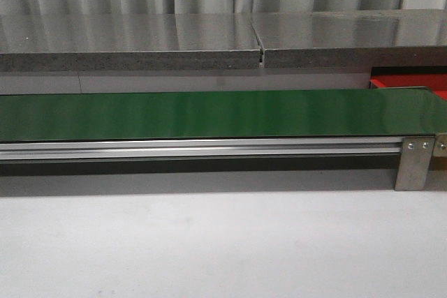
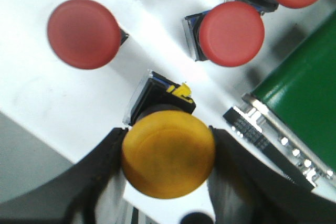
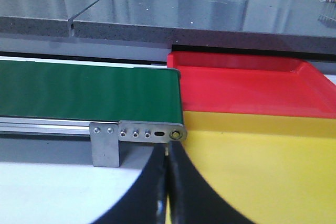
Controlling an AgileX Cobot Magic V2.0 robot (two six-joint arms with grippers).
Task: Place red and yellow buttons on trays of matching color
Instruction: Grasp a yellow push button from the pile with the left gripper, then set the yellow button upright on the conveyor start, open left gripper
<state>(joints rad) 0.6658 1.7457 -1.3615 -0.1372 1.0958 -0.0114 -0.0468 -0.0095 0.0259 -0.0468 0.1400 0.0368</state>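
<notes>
Left wrist view: a yellow button [image 2: 168,153] is pinched at its cap by the left gripper [image 2: 167,156] over the white desk [image 2: 63,108], with four red buttons [image 2: 231,33] lying close beyond it. Seen from the right wrist, the right gripper [image 3: 167,192] is pressed together and empty, near the yellow tray [image 3: 262,171] and red tray [image 3: 247,87] at the end of the green belt [image 3: 84,98]. A slip is likely, since the domed cap is smooth; the neighbouring buttons could be knocked.

Four red buttons [image 2: 84,33], one yellow button [image 2: 168,153], one red tray [image 3: 247,85], one yellow tray [image 3: 262,166].
</notes>
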